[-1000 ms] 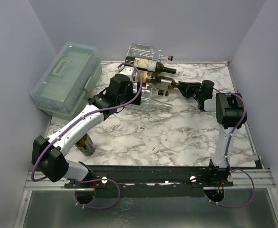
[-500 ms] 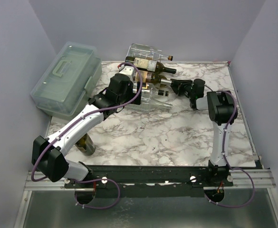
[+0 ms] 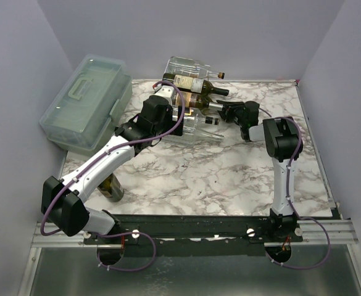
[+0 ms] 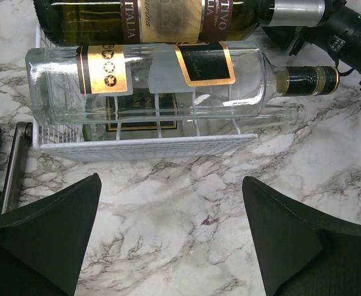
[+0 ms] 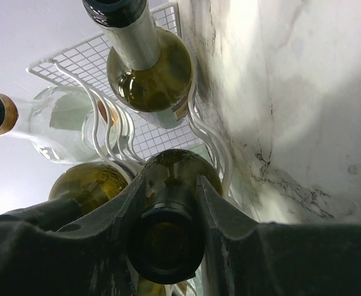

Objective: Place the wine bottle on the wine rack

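Right now the right gripper (image 5: 170, 185) is clamped tight on the neck of the bottle (image 5: 179, 161), whose green body lies on the rack (image 5: 146, 139) among other bottles (image 5: 152, 80). Left gripper (image 4: 171, 197) hangs spread wide over the marble table (image 4: 186, 259), just in front of the rack.

The top camera looks down from high behind the near edge of the marble table (image 3: 217, 172), far enough to take in the whole top, with the wine rack (image 3: 189, 126) at the far side. The left wrist camera looks down on the rack's low front from near, between its own fingers (image 4: 44, 240). The right wrist camera, closest, looks along a wine bottle (image 5: 180, 169) into the rack, which all three views share.
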Controlling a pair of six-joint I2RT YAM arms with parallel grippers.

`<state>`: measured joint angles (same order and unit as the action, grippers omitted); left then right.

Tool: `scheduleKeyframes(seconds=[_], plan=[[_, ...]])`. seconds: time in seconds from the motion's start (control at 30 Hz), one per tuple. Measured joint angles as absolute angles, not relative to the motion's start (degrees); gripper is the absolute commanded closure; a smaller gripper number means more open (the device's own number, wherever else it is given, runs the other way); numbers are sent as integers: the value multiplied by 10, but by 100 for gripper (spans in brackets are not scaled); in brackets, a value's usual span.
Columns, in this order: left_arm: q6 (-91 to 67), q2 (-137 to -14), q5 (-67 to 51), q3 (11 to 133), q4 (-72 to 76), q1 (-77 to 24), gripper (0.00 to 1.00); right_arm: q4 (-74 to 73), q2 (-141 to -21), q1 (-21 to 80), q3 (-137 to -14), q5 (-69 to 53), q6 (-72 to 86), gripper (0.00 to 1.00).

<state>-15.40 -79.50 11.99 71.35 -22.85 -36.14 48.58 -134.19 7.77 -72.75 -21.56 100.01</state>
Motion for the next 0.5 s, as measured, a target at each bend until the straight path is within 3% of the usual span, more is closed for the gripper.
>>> scheduleKeyframes(seconds=[0.5], plan=[[-154, -795, 120, 714, -229, -361, 1, 470, -1361, 95, -765, -180, 1004, 99]])
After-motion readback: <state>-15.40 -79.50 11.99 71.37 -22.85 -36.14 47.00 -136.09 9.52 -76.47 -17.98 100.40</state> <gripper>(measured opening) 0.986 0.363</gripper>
